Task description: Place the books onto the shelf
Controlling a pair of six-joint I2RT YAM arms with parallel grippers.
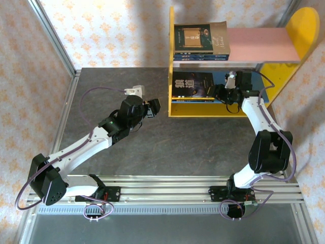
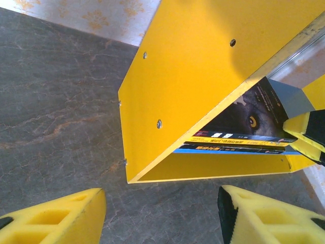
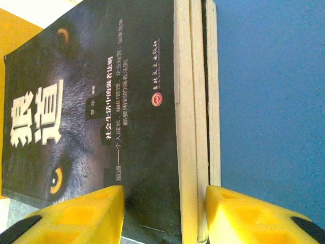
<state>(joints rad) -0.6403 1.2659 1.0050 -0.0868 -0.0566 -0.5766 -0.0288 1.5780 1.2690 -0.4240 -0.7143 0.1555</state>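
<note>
On the blue board of the small shelf with yellow side panels, which stands at the desk's far right corner, a dark blue paperback with a wolf face lies flat atop two more books. All three are pushed against the left panel. Their page edges line up and face the board's open right stretch, where plain blue runs on toward the other panel.

The right gripper reaches in from that side. Its yellow fingers stand spread, one over the wolf cover and the other over bare blue, with the stack's page edges between them. Whether either fingertip touches the paper cannot be told.

On the pink board, farther back, a brown paperback with a framed picture tops a stack of dark books, again tight to the left panel. Pink surface lies open from the stack's right edge to the round-topped panel.

The left gripper hovers over the grey stone-patterned desk just left of the shelf. Its yellow foam fingers are wide apart with only desk showing between them. The shelf's left panel and lower front edge lie ahead of it, with a strip of grey surface in between.
</note>
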